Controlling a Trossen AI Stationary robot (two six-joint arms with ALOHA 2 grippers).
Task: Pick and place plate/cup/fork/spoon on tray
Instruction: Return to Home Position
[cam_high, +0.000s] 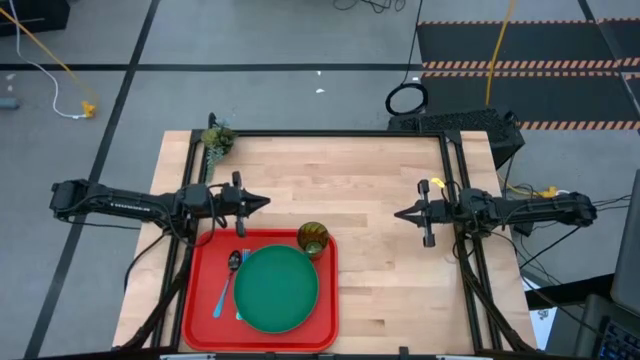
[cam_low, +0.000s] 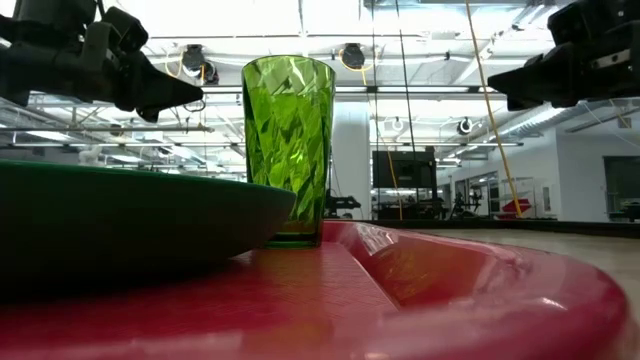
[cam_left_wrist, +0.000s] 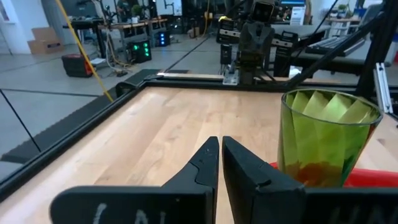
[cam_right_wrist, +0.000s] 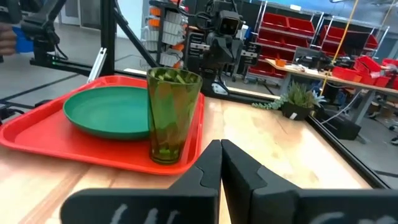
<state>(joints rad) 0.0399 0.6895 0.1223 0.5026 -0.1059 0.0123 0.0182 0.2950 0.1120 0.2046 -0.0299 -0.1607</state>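
Note:
The red tray (cam_high: 200, 290) lies at the table's near left. The dark-green plate (cam_high: 277, 288) lies flat on it. The green cup (cam_high: 313, 239) stands upright on the tray's far right corner; it also shows in the right wrist view (cam_right_wrist: 172, 115). The spoon (cam_high: 229, 275) lies on the tray left of the plate, its bowl toward the far side. The fork's light-blue handle (cam_high: 239, 313) peeks out beside the plate's left edge. My left gripper (cam_high: 262, 202) is shut and empty, just beyond the tray's far edge. My right gripper (cam_high: 398, 214) is shut and empty over the table's right half.
A small leafy plant sprig (cam_high: 216, 140) sits at the table's far left corner. Bare wood lies between the two grippers and to the right of the tray. A dark frame runs along the table's edges.

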